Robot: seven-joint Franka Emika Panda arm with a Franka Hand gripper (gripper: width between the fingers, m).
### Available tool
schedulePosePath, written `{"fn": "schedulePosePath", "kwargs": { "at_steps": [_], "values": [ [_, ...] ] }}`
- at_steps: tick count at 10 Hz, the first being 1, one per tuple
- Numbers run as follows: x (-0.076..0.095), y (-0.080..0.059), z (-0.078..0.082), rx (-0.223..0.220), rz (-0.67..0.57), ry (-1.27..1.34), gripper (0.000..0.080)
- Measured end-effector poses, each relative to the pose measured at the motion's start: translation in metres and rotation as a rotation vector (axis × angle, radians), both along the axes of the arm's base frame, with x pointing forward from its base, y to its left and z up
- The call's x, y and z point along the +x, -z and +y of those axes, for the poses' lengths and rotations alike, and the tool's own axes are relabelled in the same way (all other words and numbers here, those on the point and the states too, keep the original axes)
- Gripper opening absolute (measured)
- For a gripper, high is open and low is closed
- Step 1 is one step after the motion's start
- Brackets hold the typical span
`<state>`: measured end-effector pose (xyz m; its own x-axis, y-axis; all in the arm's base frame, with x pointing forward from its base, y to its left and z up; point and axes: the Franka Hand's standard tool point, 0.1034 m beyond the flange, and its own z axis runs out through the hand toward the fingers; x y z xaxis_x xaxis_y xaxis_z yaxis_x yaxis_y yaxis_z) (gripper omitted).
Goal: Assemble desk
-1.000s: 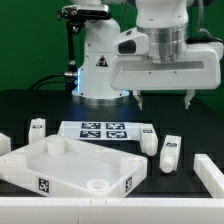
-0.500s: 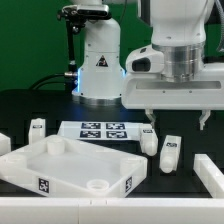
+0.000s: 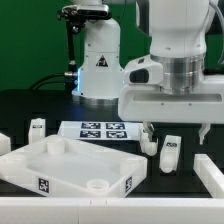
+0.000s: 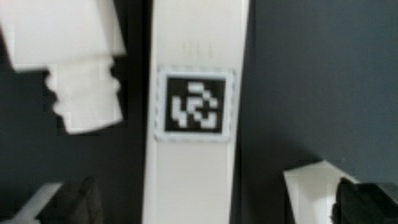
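Observation:
The white desk top (image 3: pixel 62 167) lies at the exterior view's left front, round sockets up. My gripper (image 3: pixel 178 132) hangs open over two white legs (image 3: pixel 148 141) (image 3: pixel 169 152) lying to the top's right. In the wrist view a long tagged leg (image 4: pixel 192 100) runs between my dark fingertips (image 4: pixel 68 202), with my gripper (image 4: pixel 222 205) straddling it from above without touching. A second leg (image 4: pixel 71 65), with a stepped peg end, lies beside it. Another white piece (image 4: pixel 326 188) shows at the other side.
The marker board (image 3: pixel 100 130) lies behind the desk top. A further leg (image 3: pixel 37 130) lies at the exterior view's left, and a long white piece (image 3: pixel 211 172) lies at the right front. The arm's base (image 3: pixel 100 62) stands at the back. A white rail (image 3: pixel 100 207) runs along the front.
My gripper has moved toward the exterior view's right and come lower over the legs, its jaws staying open.

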<state>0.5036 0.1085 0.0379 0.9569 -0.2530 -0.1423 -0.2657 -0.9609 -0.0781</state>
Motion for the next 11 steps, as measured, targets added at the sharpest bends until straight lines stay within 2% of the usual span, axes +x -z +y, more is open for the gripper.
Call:
{"fn": "schedulePosePath", "kwargs": {
  "at_steps": [2, 6, 9, 11],
  "values": [
    [0.005, 0.013, 0.000, -0.005, -0.026, 0.008, 0.0649],
    [0.004, 0.014, -0.002, -0.007, -0.051, 0.011, 0.0649],
    [-0.011, 0.011, -0.003, -0.010, -0.040, 0.005, 0.0649],
    [-0.016, 0.017, -0.005, -0.014, -0.032, 0.004, 0.0649]
  ]
}}
